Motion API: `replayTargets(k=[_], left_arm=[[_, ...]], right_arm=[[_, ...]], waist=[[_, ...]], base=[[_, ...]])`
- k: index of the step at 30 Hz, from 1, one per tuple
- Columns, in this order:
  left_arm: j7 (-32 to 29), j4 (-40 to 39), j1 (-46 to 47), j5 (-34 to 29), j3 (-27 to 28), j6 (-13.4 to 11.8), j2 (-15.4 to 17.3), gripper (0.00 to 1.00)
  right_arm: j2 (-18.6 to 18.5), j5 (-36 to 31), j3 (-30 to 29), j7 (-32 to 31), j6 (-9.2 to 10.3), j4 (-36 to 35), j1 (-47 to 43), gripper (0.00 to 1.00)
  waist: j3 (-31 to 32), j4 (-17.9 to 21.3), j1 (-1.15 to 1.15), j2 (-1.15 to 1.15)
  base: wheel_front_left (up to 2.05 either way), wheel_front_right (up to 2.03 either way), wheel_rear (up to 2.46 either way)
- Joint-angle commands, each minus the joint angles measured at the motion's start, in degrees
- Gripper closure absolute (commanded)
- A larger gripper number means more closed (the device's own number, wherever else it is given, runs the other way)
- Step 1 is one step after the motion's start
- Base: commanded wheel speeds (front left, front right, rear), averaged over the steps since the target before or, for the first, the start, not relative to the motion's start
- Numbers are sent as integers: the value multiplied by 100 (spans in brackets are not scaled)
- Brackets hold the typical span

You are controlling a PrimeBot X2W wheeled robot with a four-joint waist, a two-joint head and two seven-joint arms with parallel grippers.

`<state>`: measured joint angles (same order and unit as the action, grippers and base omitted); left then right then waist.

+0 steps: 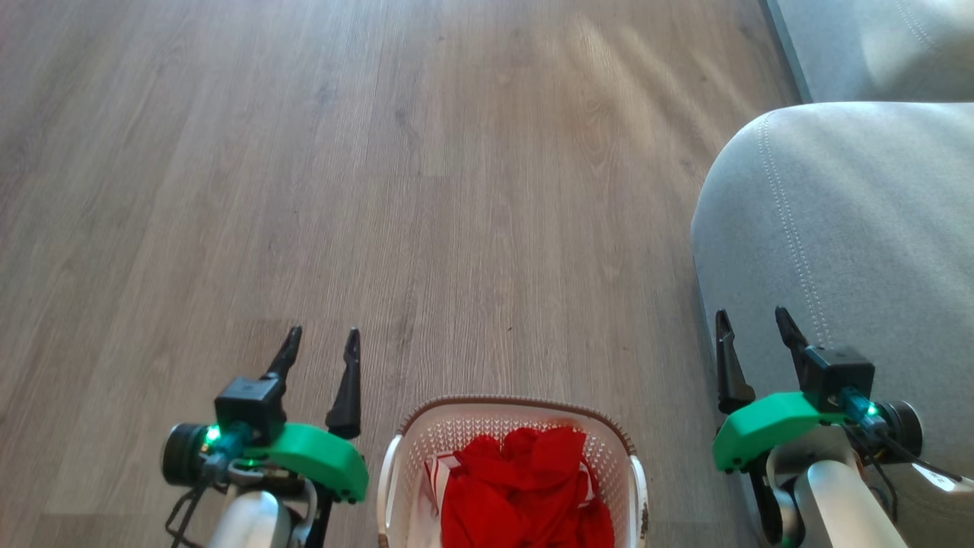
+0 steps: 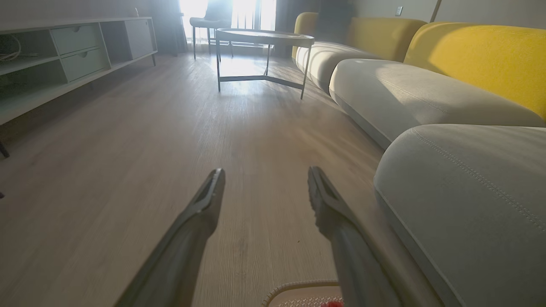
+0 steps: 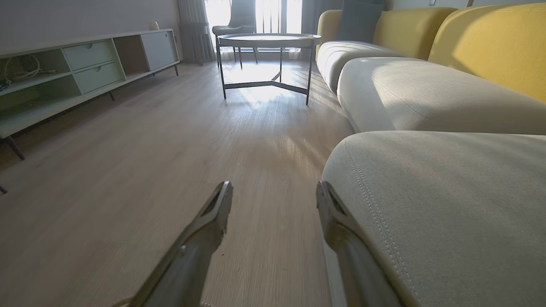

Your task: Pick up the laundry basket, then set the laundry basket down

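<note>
Now, both arms are low over the wooden floor (image 1: 380, 190), and the laundry basket (image 1: 511, 400) sits on it right between them, at the bottom of the head view, just beside the grey sofa (image 1: 837, 228). Left gripper (image 1: 323, 335): fingers spread wide, nothing in them. Right gripper (image 1: 751, 313): same story, wide apart and empty, seen against the sofa's edge. The count: one basket, one heap of red cloth (image 1: 525, 487) inside, two white side handles (image 1: 388, 472), two grippers. My read: thin perforated plastic, light, fairly stiff but likely to flex if squeezed at the walls, and the cloth adds little weight. Smooth plastic could slip, so the best hold looks like one handle per gripper, just under the brown rim, lifted level.
</note>
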<state>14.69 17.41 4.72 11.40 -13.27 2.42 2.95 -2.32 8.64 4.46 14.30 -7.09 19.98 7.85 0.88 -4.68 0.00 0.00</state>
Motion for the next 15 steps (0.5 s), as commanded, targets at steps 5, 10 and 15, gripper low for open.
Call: replayTargets(k=[5,10,15], left_arm=[[30,-186,337,-35,115,-75,-6,0],[30,-192,363,-52,93,-118,-7,0],[30,-190,358,-79,93,-137,-7,0]], right_arm=[[-56,-8,130,70,-40,-142,294,0],[-56,3,125,70,-40,-158,310,0],[-56,1,151,70,-40,-124,300,0]], waist=[[-30,-25,0,0],[-58,-42,0,0],[-60,-59,0,0]], base=[[0,0,0],[0,0,0],[0,0,0]])
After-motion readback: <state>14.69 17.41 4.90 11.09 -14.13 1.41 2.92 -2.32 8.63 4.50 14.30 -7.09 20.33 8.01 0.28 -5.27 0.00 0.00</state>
